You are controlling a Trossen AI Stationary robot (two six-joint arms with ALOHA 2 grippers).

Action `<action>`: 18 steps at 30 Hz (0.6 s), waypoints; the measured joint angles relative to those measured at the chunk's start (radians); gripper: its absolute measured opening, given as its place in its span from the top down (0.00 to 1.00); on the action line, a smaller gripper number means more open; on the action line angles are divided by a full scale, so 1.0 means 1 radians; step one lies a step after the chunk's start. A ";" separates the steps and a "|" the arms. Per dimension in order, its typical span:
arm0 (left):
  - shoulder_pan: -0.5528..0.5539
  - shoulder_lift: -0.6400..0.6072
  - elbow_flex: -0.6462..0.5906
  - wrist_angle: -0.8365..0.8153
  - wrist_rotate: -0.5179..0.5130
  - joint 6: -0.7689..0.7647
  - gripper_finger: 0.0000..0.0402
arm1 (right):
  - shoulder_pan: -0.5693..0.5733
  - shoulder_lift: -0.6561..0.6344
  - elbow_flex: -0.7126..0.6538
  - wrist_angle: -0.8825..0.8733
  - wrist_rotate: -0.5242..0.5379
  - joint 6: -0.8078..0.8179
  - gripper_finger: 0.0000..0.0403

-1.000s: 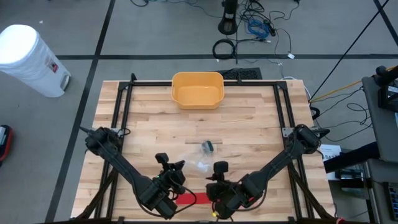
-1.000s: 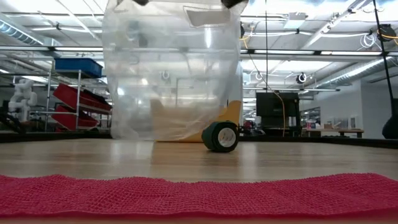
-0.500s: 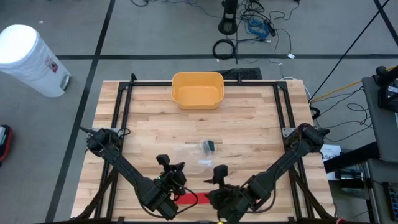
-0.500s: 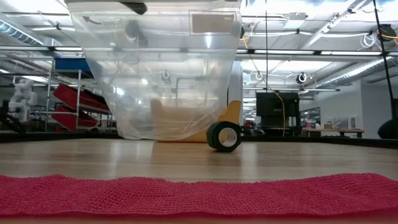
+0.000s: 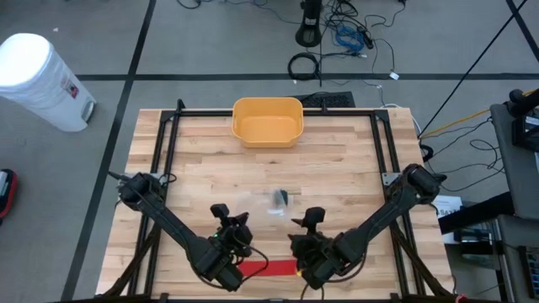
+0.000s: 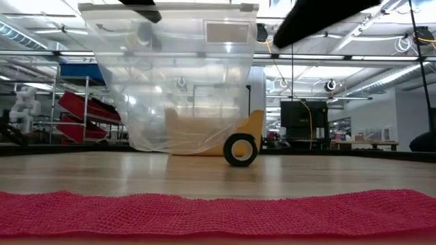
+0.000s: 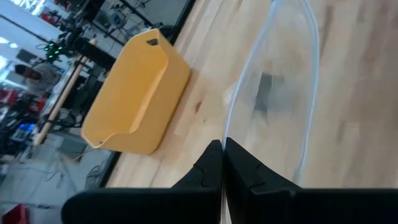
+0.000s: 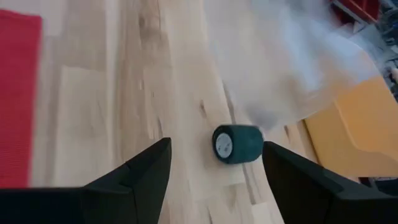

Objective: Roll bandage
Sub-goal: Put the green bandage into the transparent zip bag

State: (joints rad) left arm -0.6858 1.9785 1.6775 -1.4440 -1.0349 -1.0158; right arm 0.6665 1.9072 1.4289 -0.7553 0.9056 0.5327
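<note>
A clear plastic bag hangs over mid-table, its bottom clear of the wood; my left gripper is shut on its top edge. A dark green bandage roll lies on its side on the table beside the bag, also seen as the roll in the low view. A flat red bandage lies spread along the near edge. My right gripper is open above the table, the roll ahead of its fingers, touching nothing. My left gripper pinches the bag's top edge between its two shut fingers. The fingers come slanting down from the near left side. The bag hangs below them, with its bottom a little above the table.
A yellow bin stands at the far edge, behind the bag. Bare wood lies between the roll and the red bandage. Black frame rails run along the table's sides.
My right gripper has opened, let go of the bag's top edge and drawn off toward the table's right. The bag, then stretched between both grippers, has sunk a little and hangs from my left gripper alone. The green roll has stayed in place.
</note>
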 joint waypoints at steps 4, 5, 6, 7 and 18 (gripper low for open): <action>0.021 0.000 0.000 -0.005 -0.003 0.000 0.99 | -0.020 0.002 -0.135 0.189 0.086 -0.048 0.41; 0.025 0.000 0.000 -0.005 -0.003 0.000 0.99 | -0.024 0.001 -0.164 0.242 0.097 -0.064 0.41; 0.026 0.000 0.000 -0.005 -0.003 0.000 0.99 | -0.029 0.001 -0.192 0.287 0.101 -0.079 0.41; 0.027 0.000 0.000 -0.006 -0.004 0.000 0.99 | -0.034 0.001 -0.215 0.328 0.102 -0.094 0.41; 0.038 0.001 0.000 -0.030 -0.017 0.000 0.99 | -0.128 0.001 -0.332 0.551 0.091 -0.087 0.41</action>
State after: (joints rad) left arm -0.6481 1.9792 1.6775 -1.4735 -1.0515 -1.0161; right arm 0.5380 1.9079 1.0967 -0.2040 0.9965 0.4455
